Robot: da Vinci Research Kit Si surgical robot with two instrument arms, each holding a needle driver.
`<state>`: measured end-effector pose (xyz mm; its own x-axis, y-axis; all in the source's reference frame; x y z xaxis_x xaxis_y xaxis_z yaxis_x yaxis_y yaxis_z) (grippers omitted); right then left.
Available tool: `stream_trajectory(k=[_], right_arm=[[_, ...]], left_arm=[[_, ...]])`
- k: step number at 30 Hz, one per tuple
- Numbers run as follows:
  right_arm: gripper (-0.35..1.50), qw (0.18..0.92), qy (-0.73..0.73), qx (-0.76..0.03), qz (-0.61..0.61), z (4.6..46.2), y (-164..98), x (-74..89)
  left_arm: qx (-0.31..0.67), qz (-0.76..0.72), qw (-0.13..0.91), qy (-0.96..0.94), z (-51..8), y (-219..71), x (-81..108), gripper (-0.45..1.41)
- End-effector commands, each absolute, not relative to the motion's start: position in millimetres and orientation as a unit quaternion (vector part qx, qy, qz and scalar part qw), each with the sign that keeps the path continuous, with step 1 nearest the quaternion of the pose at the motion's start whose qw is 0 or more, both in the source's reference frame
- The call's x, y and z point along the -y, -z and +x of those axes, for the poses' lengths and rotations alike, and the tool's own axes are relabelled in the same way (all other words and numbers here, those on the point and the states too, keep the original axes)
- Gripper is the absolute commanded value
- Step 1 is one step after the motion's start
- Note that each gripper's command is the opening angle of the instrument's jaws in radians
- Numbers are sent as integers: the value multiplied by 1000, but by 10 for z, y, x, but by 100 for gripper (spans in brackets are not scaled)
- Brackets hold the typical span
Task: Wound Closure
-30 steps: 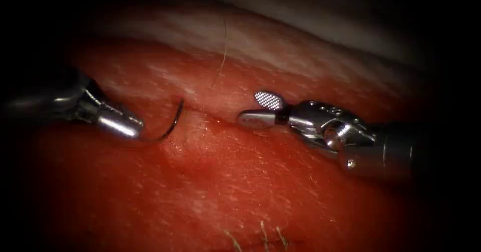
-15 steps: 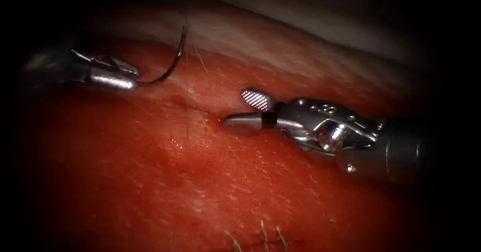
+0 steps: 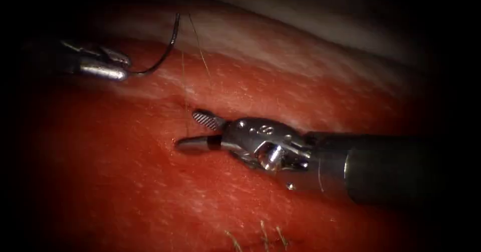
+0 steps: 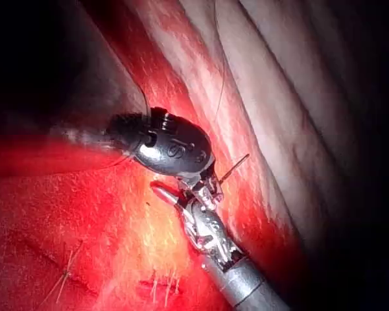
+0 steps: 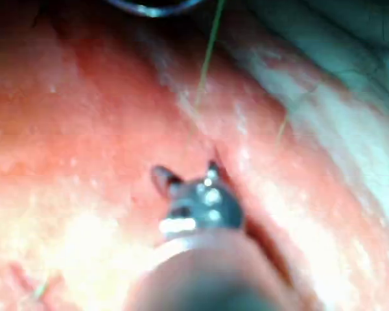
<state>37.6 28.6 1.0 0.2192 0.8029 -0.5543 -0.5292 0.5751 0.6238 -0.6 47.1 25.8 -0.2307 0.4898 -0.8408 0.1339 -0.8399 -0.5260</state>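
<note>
Holding nothing, the right tool (image 3: 193,131) sits nearest in the endoscope view, shaft coming in from the right, jaws parted. Lower jaw lies flat against the tissue (image 3: 210,202); upper jaw is angled up, ridged face showing. Both tips sit right at the thread (image 3: 185,106), where that strand meets the surface by the cut (image 3: 173,97). Cannot tell if the jaws touch the thread.

Near edge of the tissue: a few pale cut ends of thread (image 3: 260,237) stick up.

Thread: 1 thin strand rises from the tissue just above the right tool's tips and runs straight up toward the needle's far end. A 2nd fine strand slants down to the right from the same area and ends on the tissue, right of the cut.

Farther back, on the left, the left tool (image 3: 117,67) is clamped on the needle (image 3: 163,51) at 1 end of its curve. The needle arcs right and up from the jaws, other end high over the pale upper band of tissue. It is clear of the tissue, fully in the air.

Left wrist view: left tool (image 4: 211,178) from close, a short dark piece of needle (image 4: 235,167) poking out beside the jaws, the right tool (image 4: 165,192) just beyond with parted jaws, old stitches (image 4: 159,285) on the tissue nearby.

Right wrist view: right tool (image 5: 185,176) with 2 tips spread over the cut, thread (image 5: 206,61) rising away from it.
</note>
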Motion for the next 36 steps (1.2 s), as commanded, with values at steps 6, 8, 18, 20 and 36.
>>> stream_trajectory(k=[6,8,18,20,36], right_arm=[[69,783,-417,-431,166,393,-31,-276],[69,783,-417,-431,166,392,-31,-276],[73,772,-423,-442,170,391,-6,-286],[73,771,-427,-441,172,391,-1,-287],[-35,784,-401,-434,191,379,13,-279]], left_arm=[[258,-610,119,-740,-10,-258,-469,-35],[256,-612,118,-739,-10,-255,-470,-35],[254,-618,118,-735,-4,-244,-475,-35],[253,-617,118,-736,-4,-245,-475,-35],[251,-616,119,-737,3,-248,-475,-35]])
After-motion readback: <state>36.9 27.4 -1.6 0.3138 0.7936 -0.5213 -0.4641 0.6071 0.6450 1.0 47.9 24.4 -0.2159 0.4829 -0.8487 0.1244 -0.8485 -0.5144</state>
